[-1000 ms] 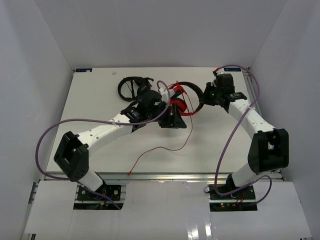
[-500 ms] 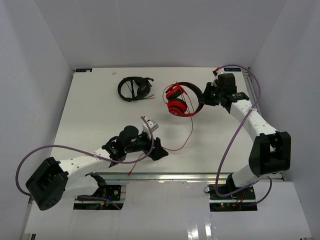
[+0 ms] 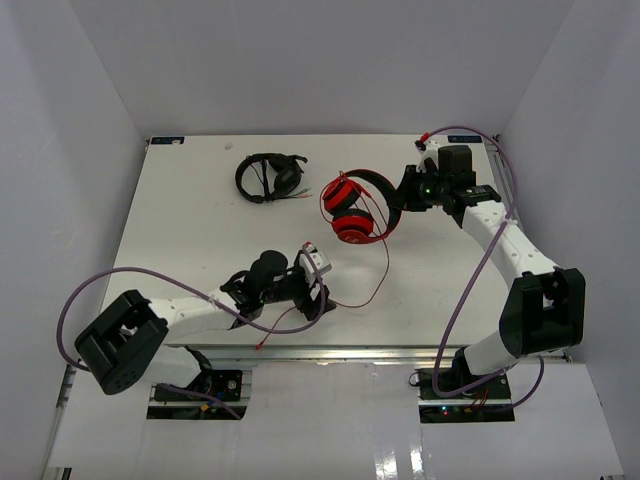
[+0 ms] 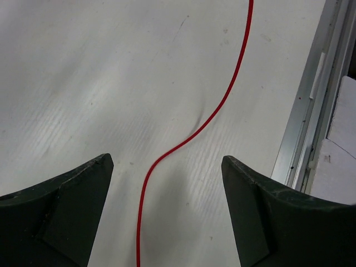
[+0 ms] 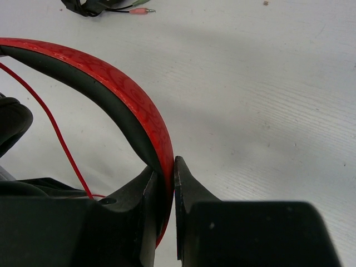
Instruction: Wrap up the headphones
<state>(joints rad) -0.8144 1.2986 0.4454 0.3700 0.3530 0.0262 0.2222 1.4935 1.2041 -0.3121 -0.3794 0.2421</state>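
**Item: red over-ear headphones** (image 3: 352, 228), with cable.

**Location.** On the white table (image 3: 200, 220), upper centre-right of the top view. The black headphones (image 3: 270, 177) lie apart from them at the upper left.

**Relation to the right pincer.** The right pincer (image 3: 402, 192) meets the headband from the right of the frame. In the right wrist view the right pincer (image 5: 169, 189) is pressed together on the headband, one finger on the black inner face and one on the red outer face. From that grip the band of the headphones (image 5: 111, 83) arcs away toward the upper left of the frame.

**Relation to the left pincer.** The left pincer (image 3: 320, 295) sits lower centre in the top view, well apart from the earcups and over a stretch of the cable (image 3: 383, 270). In the left wrist view the left pincer (image 4: 166, 161) is spread wide and holds nothing. The cable (image 4: 222, 103) lies on the table (image 4: 83, 83) and runs between the two fingers in an S-curve, touching neither.

**Appearance.**
- Headband: glossy red outside with a faint embossed pattern, black padding inside.
- Earcups: round and red, lying close together below the band.
- Cable (image 5: 55, 128): long, thin and red. It trails down from the earcups, bends left past the left pincer and ends near the table's lower edge.

**Also in view.**
- Black headphones (image 5: 89, 5) at the top left of the right wrist view, with a pinkish plug (image 5: 142, 10) beside them.
- Metal rail (image 4: 311, 111) along the table's edge, at the right of the left wrist view.
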